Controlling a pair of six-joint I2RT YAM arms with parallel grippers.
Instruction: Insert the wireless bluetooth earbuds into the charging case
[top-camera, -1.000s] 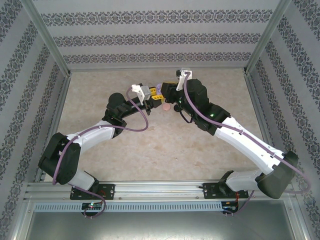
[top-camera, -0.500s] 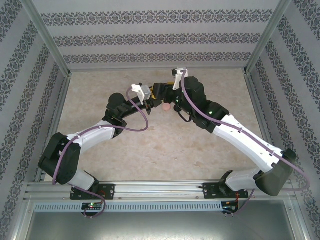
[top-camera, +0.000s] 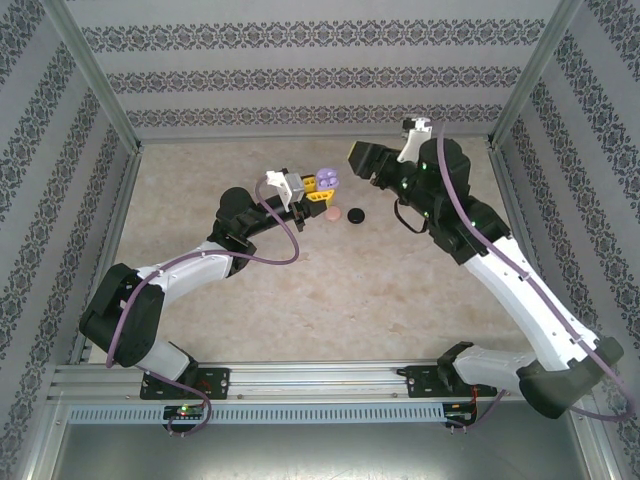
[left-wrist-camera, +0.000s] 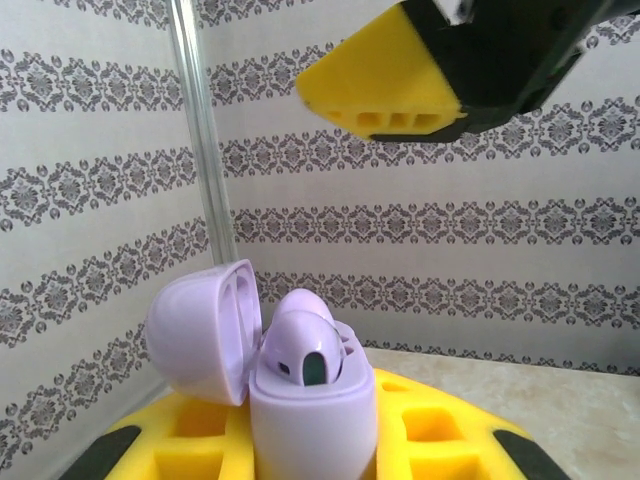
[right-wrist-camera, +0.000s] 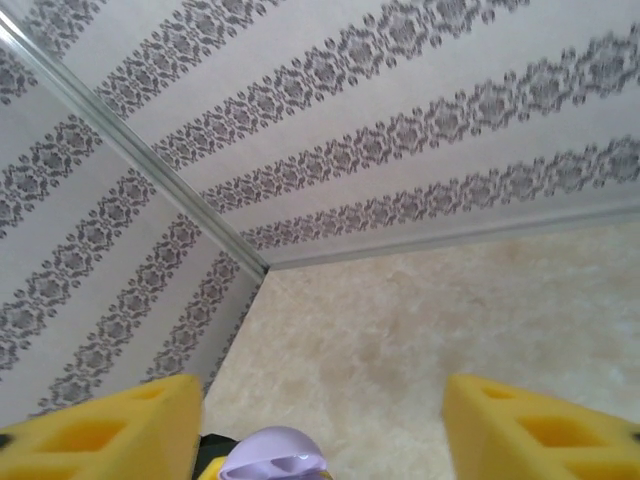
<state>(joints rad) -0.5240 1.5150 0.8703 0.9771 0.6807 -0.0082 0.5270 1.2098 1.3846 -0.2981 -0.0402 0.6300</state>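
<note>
The left hand (top-camera: 313, 185) is clamped on the open purple case (left-wrist-camera: 312, 415), its lid tipped back, with two purple earbuds (left-wrist-camera: 305, 345) sitting in it. The right hand (top-camera: 371, 162) hangs nearby to its right, fingers apart and empty. A pink case (top-camera: 330, 214) and a black case (top-camera: 354, 214) lie side by side on the tabletop (top-camera: 300, 300).

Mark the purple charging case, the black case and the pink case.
purple charging case (left-wrist-camera: 312, 425): left wrist view, front wall
black case (top-camera: 354, 214): top external view, lid
pink case (top-camera: 329, 216): top external view, lid
</note>
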